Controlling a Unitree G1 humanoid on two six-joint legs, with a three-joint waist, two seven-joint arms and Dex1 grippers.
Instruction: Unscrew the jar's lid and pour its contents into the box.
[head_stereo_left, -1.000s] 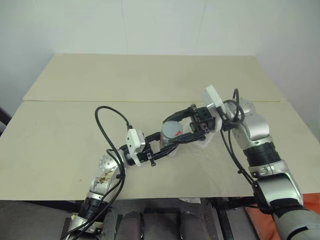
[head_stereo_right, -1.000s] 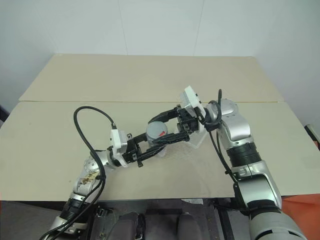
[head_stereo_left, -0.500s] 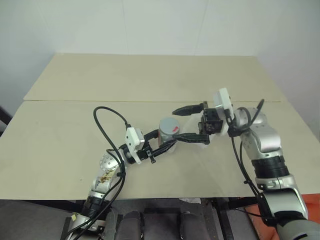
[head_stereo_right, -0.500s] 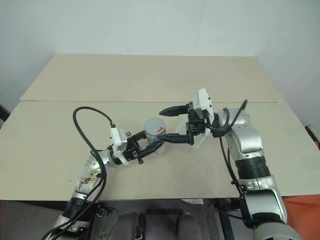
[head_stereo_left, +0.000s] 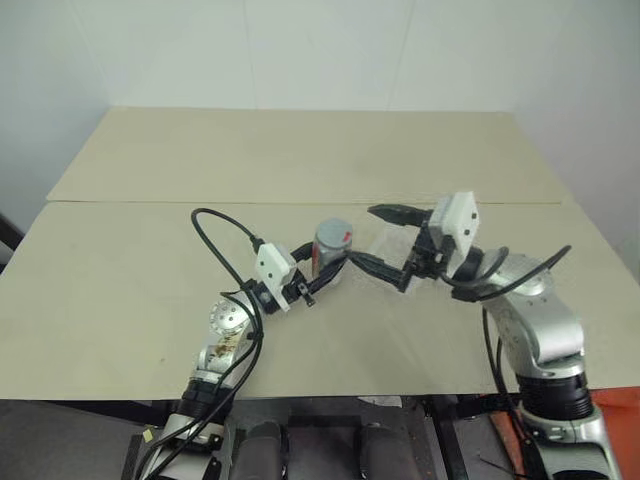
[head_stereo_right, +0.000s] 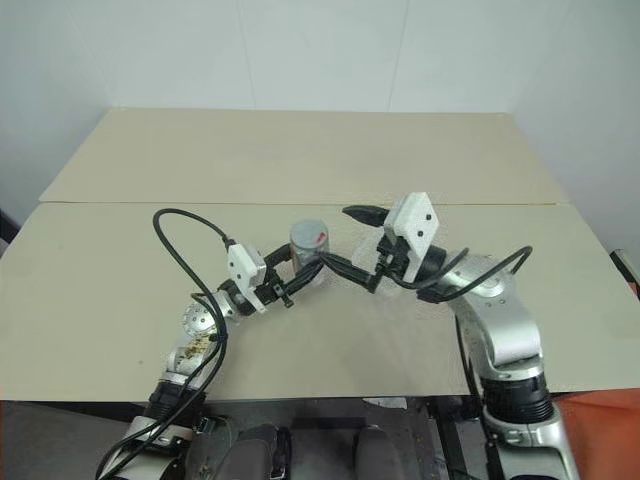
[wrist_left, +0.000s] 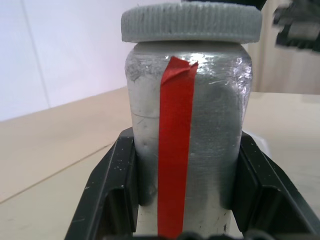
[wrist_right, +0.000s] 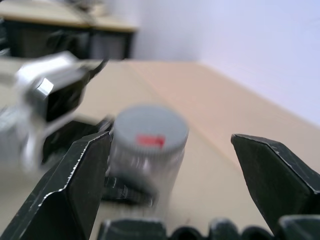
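My left gripper (head_stereo_left: 326, 270) is shut on the jar (head_stereo_left: 333, 248), holding it upright above the table's middle. The jar is silvery with a red tape strip (wrist_left: 175, 150), and black fingers (wrist_left: 112, 190) press both its sides. The grey ribbed lid (wrist_left: 191, 22) sits on top of the jar. My right gripper (head_stereo_left: 361, 234) is open just right of the jar, pointing at it, its fingertips apart from the lid (wrist_right: 150, 131). The box (head_stereo_left: 397, 250) is a faint transparent shape on the table under the right gripper.
The jar hangs over a beige table (head_stereo_left: 120, 280) made of two boards with a seam (head_stereo_left: 150, 203) across it. A white wall stands behind the far edge. A black cable (head_stereo_left: 215, 240) loops up from the left arm.
The right gripper let go of the lid, opened wide and swung back to the right with its wrist turned. The left gripper carried the jar a little farther away.
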